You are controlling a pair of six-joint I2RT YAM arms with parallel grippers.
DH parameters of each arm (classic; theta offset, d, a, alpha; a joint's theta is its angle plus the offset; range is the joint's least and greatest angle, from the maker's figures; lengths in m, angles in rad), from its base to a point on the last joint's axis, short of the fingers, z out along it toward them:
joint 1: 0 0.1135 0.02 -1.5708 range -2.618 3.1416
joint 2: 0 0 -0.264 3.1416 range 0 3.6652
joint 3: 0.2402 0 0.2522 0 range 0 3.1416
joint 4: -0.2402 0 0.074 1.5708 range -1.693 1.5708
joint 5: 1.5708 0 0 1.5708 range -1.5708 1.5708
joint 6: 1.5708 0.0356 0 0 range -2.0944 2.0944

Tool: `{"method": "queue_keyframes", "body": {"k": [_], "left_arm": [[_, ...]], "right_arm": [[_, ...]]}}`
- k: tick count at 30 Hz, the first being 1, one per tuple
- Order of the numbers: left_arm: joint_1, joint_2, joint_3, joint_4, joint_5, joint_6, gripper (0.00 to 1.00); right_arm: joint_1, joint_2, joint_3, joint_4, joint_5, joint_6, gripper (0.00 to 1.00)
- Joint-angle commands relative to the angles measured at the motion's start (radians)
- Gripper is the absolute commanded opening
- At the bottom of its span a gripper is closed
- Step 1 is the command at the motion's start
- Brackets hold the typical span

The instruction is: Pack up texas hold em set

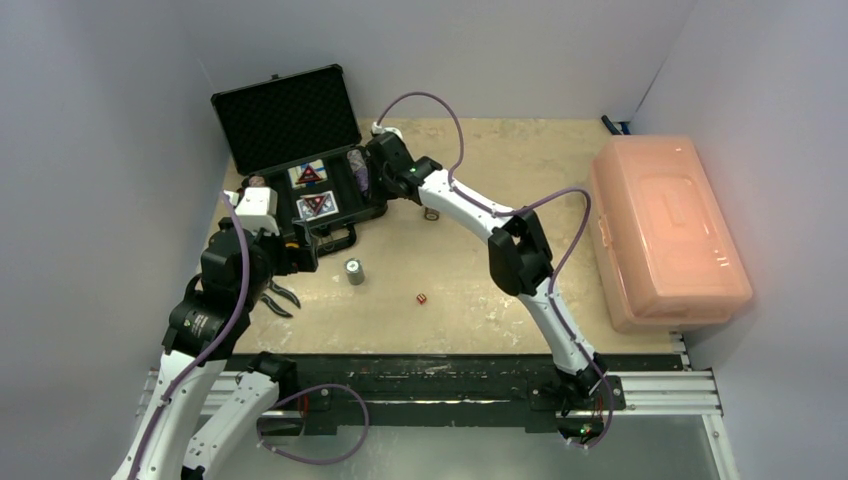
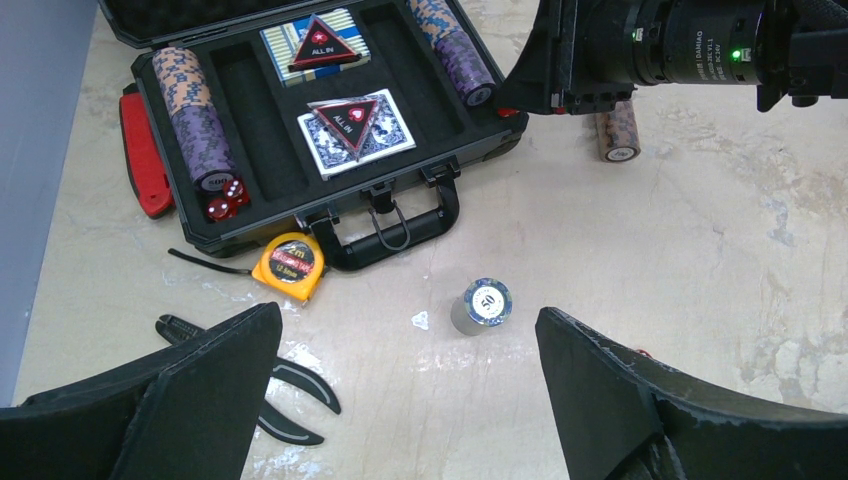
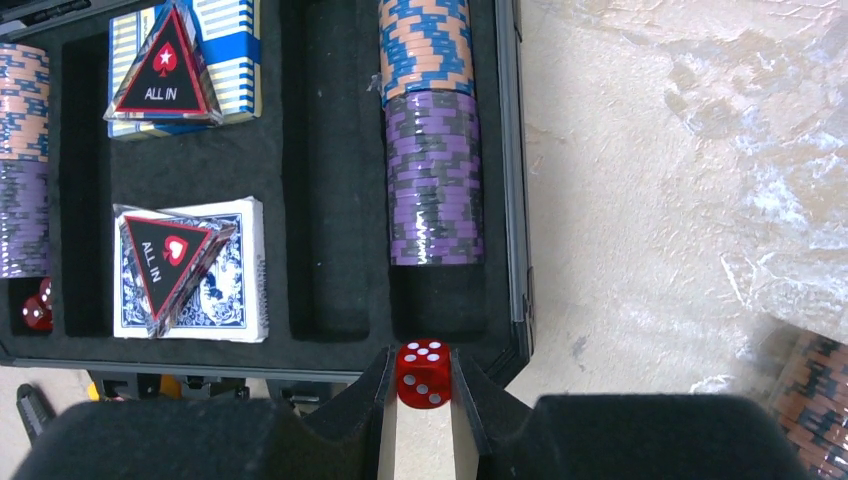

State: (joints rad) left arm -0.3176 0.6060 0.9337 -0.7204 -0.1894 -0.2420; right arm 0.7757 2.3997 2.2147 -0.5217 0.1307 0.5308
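The black case (image 1: 285,115) lies open at the back left, holding two card decks (image 2: 352,130), chip rows (image 2: 195,115) and red dice (image 2: 226,197). My right gripper (image 3: 424,372) is shut on a red die (image 3: 423,380), held just above the near end of the case's (image 3: 335,200) right chip slot, below the purple chips (image 3: 432,180). My left gripper (image 2: 410,340) is open and empty above the table, near a standing chip stack (image 2: 481,305), which also shows in the top view (image 1: 354,271). Another red die (image 1: 422,298) lies on the table.
A chip stack (image 2: 618,135) lies on the table right of the case. A yellow tape measure (image 2: 289,266) sits by the case handle, with black pliers (image 2: 290,385) under my left finger. A large pink bin (image 1: 665,230) stands at the right.
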Motion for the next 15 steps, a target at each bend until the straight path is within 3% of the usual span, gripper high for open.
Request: {"method": "queue_keyframes", "body": {"k": [1, 15], "left_arm": [[-0.006, -0.001, -0.009, 0.027, -0.007, 0.017, 1.00], [-0.006, 0.001, -0.008, 0.029, -0.001, 0.020, 1.00]], "right_arm": [[-0.007, 0.011, 0.071, 0.000, -0.037, -0.011, 0.00], [-0.026, 0.058, 0.119, 0.009, -0.075, -0.009, 0.00]]}}
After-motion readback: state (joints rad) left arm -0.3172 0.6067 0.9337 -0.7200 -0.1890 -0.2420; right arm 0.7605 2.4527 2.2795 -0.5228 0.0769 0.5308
